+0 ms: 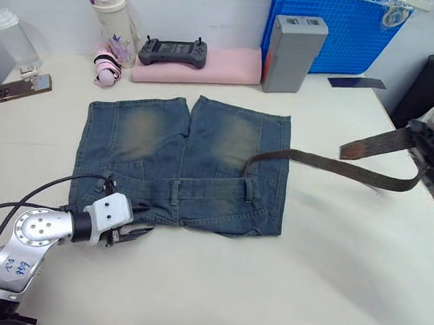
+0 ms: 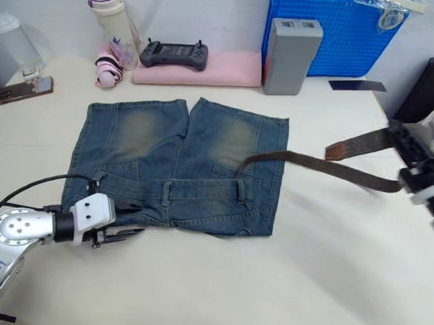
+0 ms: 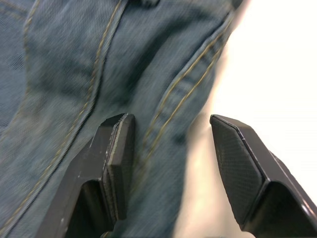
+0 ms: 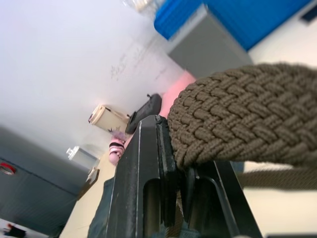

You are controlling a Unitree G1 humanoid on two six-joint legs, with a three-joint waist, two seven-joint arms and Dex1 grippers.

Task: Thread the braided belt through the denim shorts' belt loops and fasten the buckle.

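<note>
The denim shorts (image 1: 180,160) lie flat on the cream table, waistband toward me. The braided belt (image 1: 327,164) runs from the shorts' right side, near a belt loop (image 1: 248,188), across the table and up to my right gripper (image 1: 426,149). That gripper is shut on the belt (image 4: 237,129) and holds it off the table, with the tan end (image 1: 350,149) sticking out to the left. Another belt loop (image 1: 175,191) sits mid-waistband. My left gripper (image 1: 135,233) is open at the waistband's left corner, one finger (image 3: 119,158) over denim. The buckle is hidden.
Along the back stand a pink pad (image 1: 223,66) carrying a black controller (image 1: 172,53), a grey box (image 1: 294,53), a blue crate (image 1: 336,30), a bottle (image 1: 111,20) and a phone (image 1: 21,88). A black cable (image 1: 46,189) trails from my left arm.
</note>
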